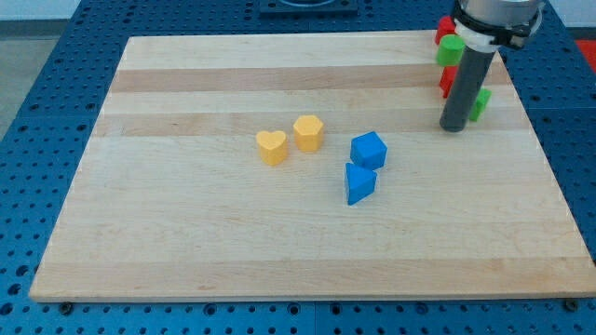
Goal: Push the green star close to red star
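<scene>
My rod stands at the view's upper right, and my tip [453,127] rests on the board. A green block [481,103] peeks out just right of the rod, touching or nearly touching it. A red block [447,81] shows just left of the rod, a little higher. The rod hides most of both, so I cannot make out their shapes. Higher up, another green block [451,49] sits under another red block [444,31] at the board's top edge. I cannot tell which of these blocks are the stars.
A yellow heart [272,147] and a yellow hexagon-like block [308,133] sit near the middle. A blue cube [369,150] and a blue wedge-like block [358,182] lie just right of them. The wooden board [186,233] rests on a blue perforated table.
</scene>
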You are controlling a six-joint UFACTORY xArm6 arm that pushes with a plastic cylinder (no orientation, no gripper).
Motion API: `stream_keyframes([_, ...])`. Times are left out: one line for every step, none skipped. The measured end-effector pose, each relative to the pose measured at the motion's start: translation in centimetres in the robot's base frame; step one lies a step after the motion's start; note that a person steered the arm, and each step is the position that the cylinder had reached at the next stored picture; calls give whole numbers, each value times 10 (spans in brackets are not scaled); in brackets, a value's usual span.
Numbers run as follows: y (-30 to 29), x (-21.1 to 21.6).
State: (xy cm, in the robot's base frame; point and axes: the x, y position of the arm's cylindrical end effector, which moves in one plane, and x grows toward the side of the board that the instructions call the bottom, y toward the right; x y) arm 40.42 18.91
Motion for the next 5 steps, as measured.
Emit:
stream_keyframes([3,15])
stream_keyframes([23,15])
stream_keyframes([49,15])
stream_keyframes([70,10])
stream_keyframes([85,-8])
